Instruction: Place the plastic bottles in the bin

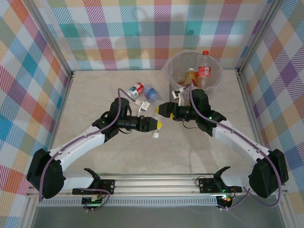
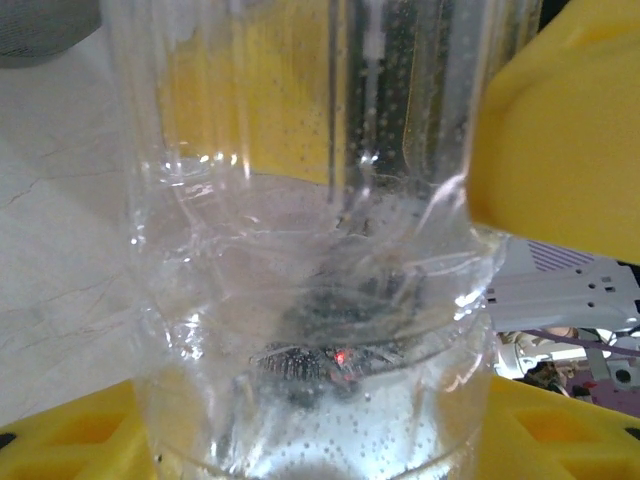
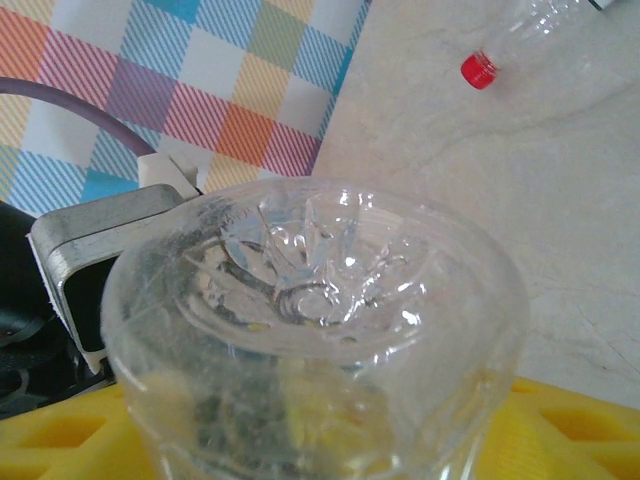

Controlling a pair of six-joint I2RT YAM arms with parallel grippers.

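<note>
Left pincer (image 1: pixel 158 125): its yellow fingers (image 2: pixel 70 440) are clamped on the clear bottle (image 2: pixel 310 300), one on each side of the body.
Right pincer (image 1: pixel 157 109): tip to tip with the left one above the middle of the table (image 1: pixel 95 95). Its yellow fingers (image 3: pixel 570 430) stand on either side of the same bottle near the base; I cannot tell whether they press on it.
Held bottle, place: between the two pincers, off the table, on the near-left side of the bin (image 1: pixel 216 83).
Held bottle, axis: in the left wrist view the long axis runs top to bottom, across the fingers. In the right wrist view the moulded, petal-shaped base (image 3: pixel 320 270) faces the camera.
Held bottle, look: clear, no label in view, with fine droplets inside the wall.
White cap (image 1: pixel 155 135): just on the near side of the left pincer's tip.
Red-capped bottle (image 3: pixel 525 35): lies on the table in the right wrist view, clear-bodied.
On the table, farther: a lying red-label bottle (image 1: pixel 136 89) and a blue-label bottle (image 1: pixel 151 92) side by side, left of the bin.
Bin: round, clear-lined, at the far right. Inside, a standing red-label bottle (image 1: pixel 204 69) has its red cap up by the far rim, and an orange bottle (image 1: pixel 191 76) is beside it. What lies lower I cannot make out.
</note>
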